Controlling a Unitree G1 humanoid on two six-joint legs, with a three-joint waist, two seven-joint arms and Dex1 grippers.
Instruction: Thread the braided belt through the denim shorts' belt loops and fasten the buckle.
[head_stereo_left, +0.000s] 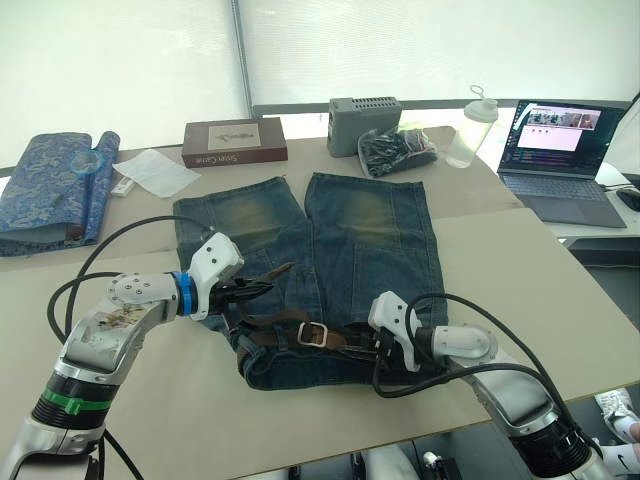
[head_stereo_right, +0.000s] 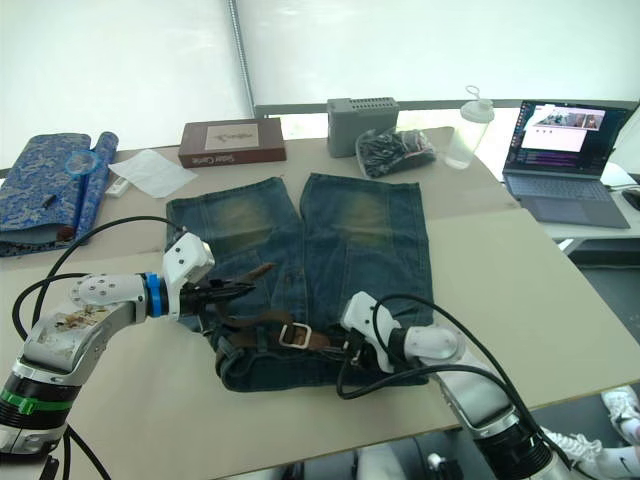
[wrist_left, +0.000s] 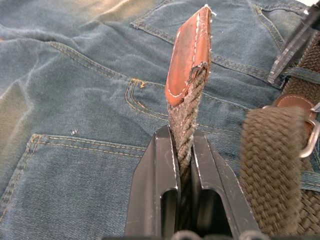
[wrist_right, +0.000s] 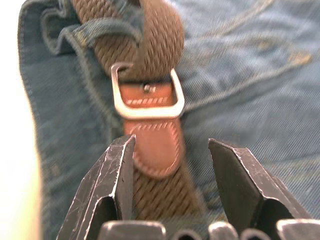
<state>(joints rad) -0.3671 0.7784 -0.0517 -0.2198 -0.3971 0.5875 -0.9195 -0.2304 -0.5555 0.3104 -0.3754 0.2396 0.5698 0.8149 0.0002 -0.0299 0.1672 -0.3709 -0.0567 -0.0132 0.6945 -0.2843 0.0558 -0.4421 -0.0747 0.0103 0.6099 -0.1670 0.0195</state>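
The faded denim shorts (head_stereo_left: 330, 250) lie flat on the table, waistband nearest me. The braided belt (head_stereo_left: 275, 325) runs along the waistband, under a belt loop (wrist_right: 95, 30). Its silver buckle (head_stereo_left: 313, 333) rests at the waistband's middle. My left gripper (head_stereo_left: 258, 288) hovers over the shorts' left side, shut on the belt's free end; the tan leather tip (wrist_left: 190, 55) sticks out past the fingers. My right gripper (head_stereo_left: 368, 348) stands open just right of the buckle (wrist_right: 147, 97), its fingers either side of the belt's leather tab without touching it.
At the back stand a rolled blue patterned cloth (head_stereo_left: 50, 190), white paper (head_stereo_left: 153, 172), a brown box (head_stereo_left: 234, 142), a grey box (head_stereo_left: 365, 122), a black bag (head_stereo_left: 397, 150) and a clear bottle (head_stereo_left: 470, 128). A laptop (head_stereo_left: 560, 160) sits on the far right.
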